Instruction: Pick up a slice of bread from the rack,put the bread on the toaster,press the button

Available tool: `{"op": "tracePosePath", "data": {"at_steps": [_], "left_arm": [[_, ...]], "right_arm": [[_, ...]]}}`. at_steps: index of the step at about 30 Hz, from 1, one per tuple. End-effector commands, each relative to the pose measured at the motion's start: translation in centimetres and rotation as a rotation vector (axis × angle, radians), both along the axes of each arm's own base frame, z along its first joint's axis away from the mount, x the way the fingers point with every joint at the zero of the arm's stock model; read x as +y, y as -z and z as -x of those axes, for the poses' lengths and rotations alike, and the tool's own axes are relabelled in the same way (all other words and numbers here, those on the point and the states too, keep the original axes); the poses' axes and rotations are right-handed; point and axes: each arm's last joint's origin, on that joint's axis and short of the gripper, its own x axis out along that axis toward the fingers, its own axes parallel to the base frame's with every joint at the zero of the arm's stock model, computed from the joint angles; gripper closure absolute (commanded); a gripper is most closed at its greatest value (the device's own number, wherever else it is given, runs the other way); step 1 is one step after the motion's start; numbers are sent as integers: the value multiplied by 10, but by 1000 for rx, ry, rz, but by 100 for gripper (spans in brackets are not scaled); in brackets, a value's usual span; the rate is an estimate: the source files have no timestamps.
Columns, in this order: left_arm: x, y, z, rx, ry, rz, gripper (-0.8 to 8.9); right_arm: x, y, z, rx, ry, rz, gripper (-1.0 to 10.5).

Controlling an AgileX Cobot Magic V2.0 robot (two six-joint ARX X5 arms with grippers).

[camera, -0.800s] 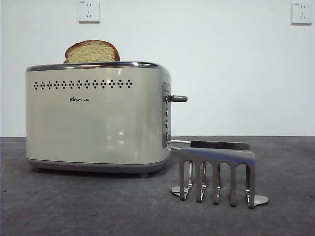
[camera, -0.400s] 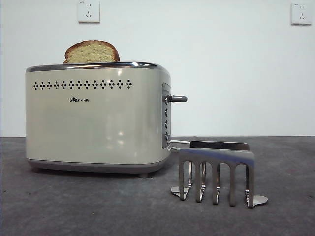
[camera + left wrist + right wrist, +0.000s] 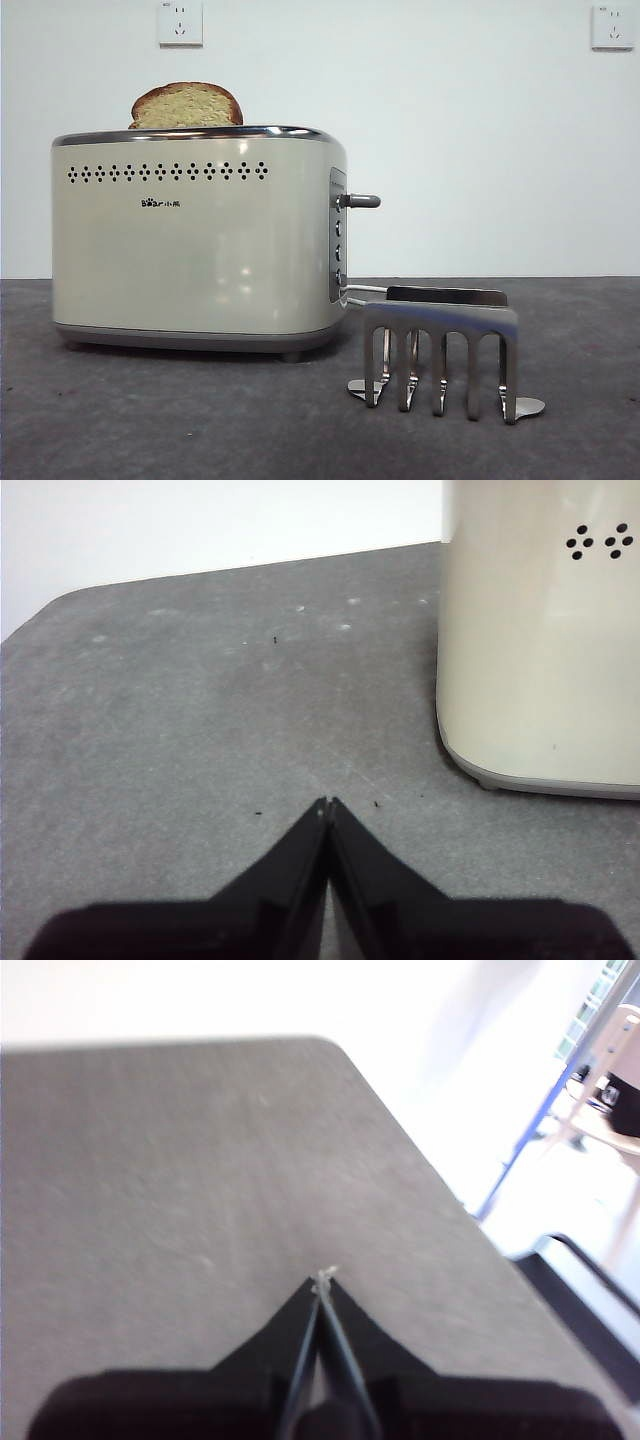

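The slice of bread point(image 3: 187, 105) stands upright in the slot of the cream toaster point(image 3: 200, 240), its domed top sticking out above the chrome rim. The toaster's lever point(image 3: 362, 201) juts from its right end, high up. The silver rack point(image 3: 442, 350) stands to the right of the toaster with nothing between its prongs. My left gripper point(image 3: 327, 805) is shut and holds nothing, low over the table beside the toaster's corner point(image 3: 540, 640). Over bare table near a rounded corner, my right gripper point(image 3: 324, 1278) is shut with nothing in it. Neither arm shows in the front view.
The grey table point(image 3: 200, 420) runs in front of the toaster and rack. A white wall with two sockets point(image 3: 180, 22) stands behind. In the right wrist view the table edge point(image 3: 420, 1170) drops off toward a floor with furniture beyond.
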Motion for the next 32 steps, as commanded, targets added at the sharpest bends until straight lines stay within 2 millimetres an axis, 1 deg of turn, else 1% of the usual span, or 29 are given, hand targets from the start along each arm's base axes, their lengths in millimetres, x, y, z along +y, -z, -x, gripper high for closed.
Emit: {"op": "tracePosePath", "data": {"at_steps": [1, 4, 8, 11, 13, 17, 20, 24, 26, 32], "left_arm": [[0, 3, 0, 6, 0, 10, 817], [0, 3, 0, 6, 0, 10, 817], [0, 3, 0, 6, 0, 10, 817], [0, 3, 0, 7, 0, 10, 817], [0, 3, 0, 7, 0, 10, 817], [0, 3, 0, 7, 0, 10, 817], [0, 3, 0, 7, 0, 10, 817], [0, 3, -1, 8, 0, 10, 817], [0, 3, -1, 9, 1, 10, 817], [0, 4, -1, 13, 1, 10, 817]], "right_arm": [[-5, 40, 14, -87, -27, -8, 947], [-8, 74, 22, -200, -57, -20, 947], [-8, 116, 29, -292, -172, -51, 946], [-6, 142, 31, -314, -236, -66, 947], [-5, 154, 31, -328, -318, -89, 946], [-2, 171, 33, -328, -435, -114, 946], [-2, 180, 35, -332, -459, -119, 946], [-2, 195, 33, -292, -457, -121, 946], [-2, 201, 34, -223, -438, -108, 946], [-5, 201, 34, -213, -340, -61, 946]]}}
